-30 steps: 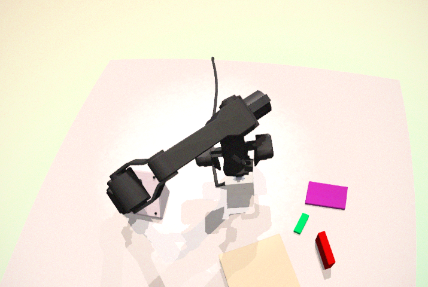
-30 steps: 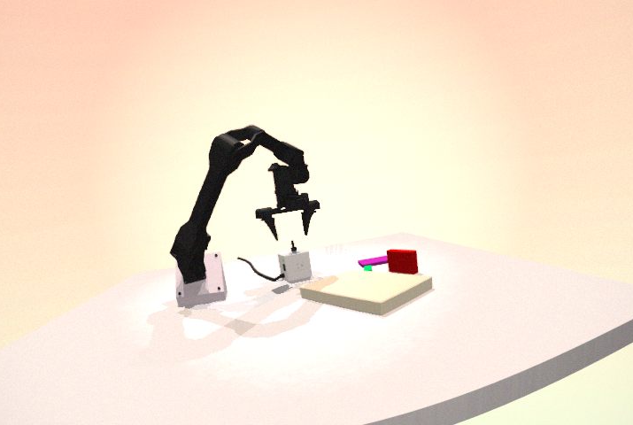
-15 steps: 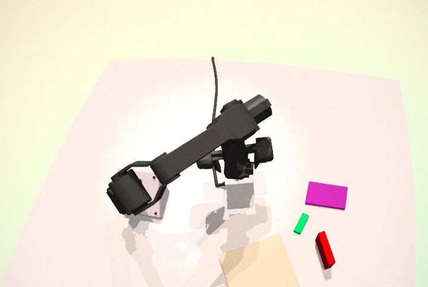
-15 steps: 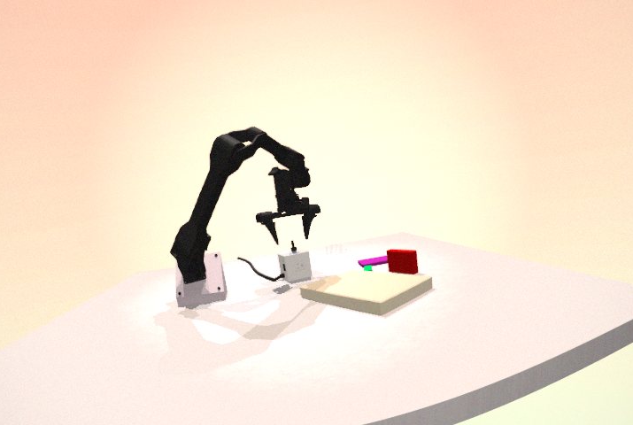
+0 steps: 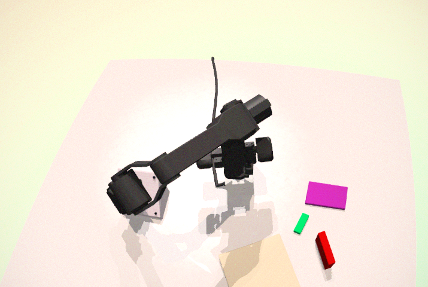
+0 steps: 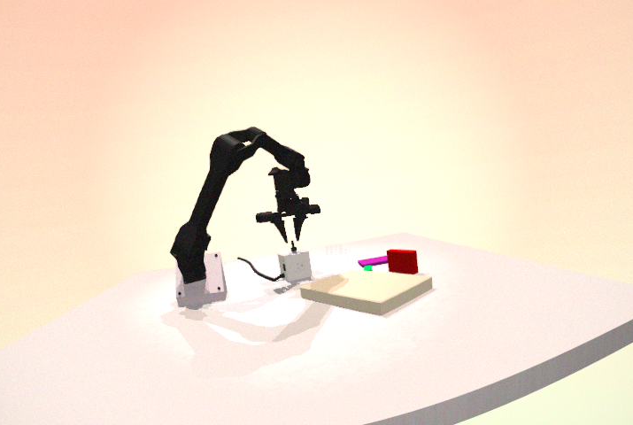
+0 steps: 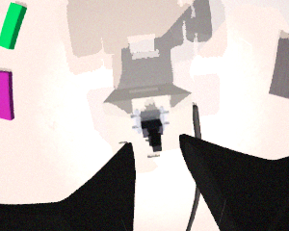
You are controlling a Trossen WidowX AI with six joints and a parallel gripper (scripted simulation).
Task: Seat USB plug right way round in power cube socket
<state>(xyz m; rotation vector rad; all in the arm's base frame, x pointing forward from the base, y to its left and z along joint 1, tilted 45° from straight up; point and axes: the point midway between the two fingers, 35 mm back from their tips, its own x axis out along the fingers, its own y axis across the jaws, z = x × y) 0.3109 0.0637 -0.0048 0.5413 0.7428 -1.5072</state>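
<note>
The white power cube (image 5: 240,194) (image 6: 295,266) (image 7: 120,95) stands upright on the table. The black USB plug (image 6: 293,247) (image 7: 151,126) stands up from the socket on its top; in the wrist view its body leans slightly toward the fingers. Which way round it sits cannot be told. My gripper (image 6: 291,241) (image 7: 156,144) points down just above the plug, fingers partly open with a gap between them and nothing held. In the top view the arm hides the fingertips and the plug.
A black cable (image 5: 216,88) (image 6: 258,272) (image 7: 197,120) runs from the cube. A beige slab (image 5: 272,267) (image 6: 366,290) lies nearby. Beyond are a magenta plate (image 5: 326,195) (image 6: 373,260) (image 7: 1,94), a green block (image 5: 301,223) (image 6: 367,267) (image 7: 13,25) and a red block (image 5: 325,250) (image 6: 402,260).
</note>
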